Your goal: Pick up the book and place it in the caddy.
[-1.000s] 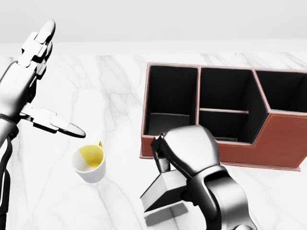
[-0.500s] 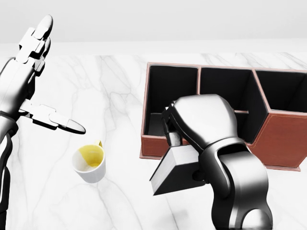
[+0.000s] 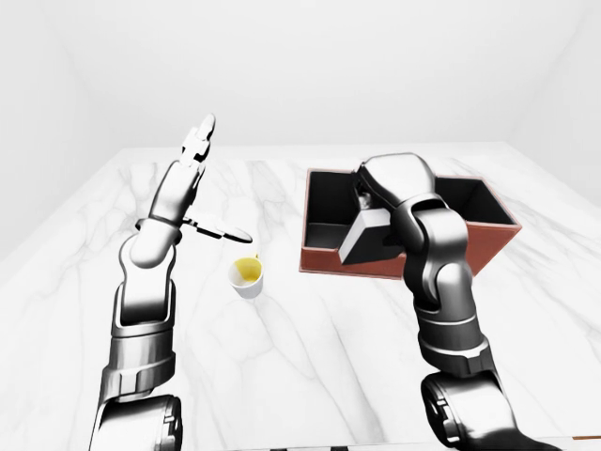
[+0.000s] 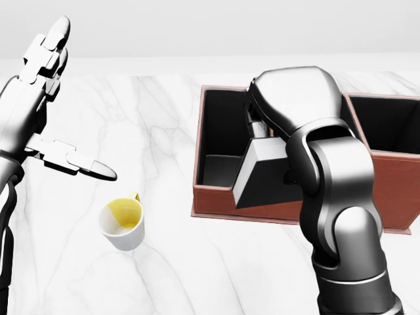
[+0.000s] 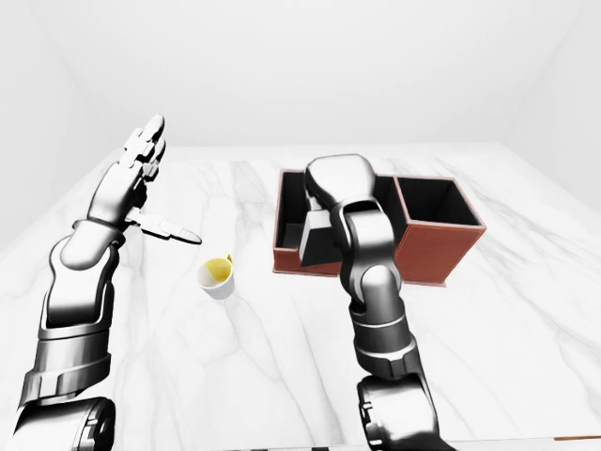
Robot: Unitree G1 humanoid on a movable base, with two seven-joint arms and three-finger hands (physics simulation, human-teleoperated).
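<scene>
A grey book (image 4: 262, 176) hangs tilted in the air, one corner pointing down, over the near wall of the caddy (image 4: 213, 205). My right hand (image 4: 258, 130) is shut on the book's upper edge, and the arm hides the caddy's middle section. The caddy is a red-brown leather box with black compartments inside; its left compartment (image 4: 223, 141) shows nothing in it. At the left of the head view my left hand (image 4: 69, 108) is held up open, fingers straight and thumb out, well away from the book.
A white cup (image 4: 122, 224) with a yellow inside stands on the white marble table (image 4: 164, 131), left of the caddy and below my left hand. A plain white wall runs behind the table.
My right hand has lifted the book off the table and carried it up to the caddy's near wall. The left hand has barely moved.
</scene>
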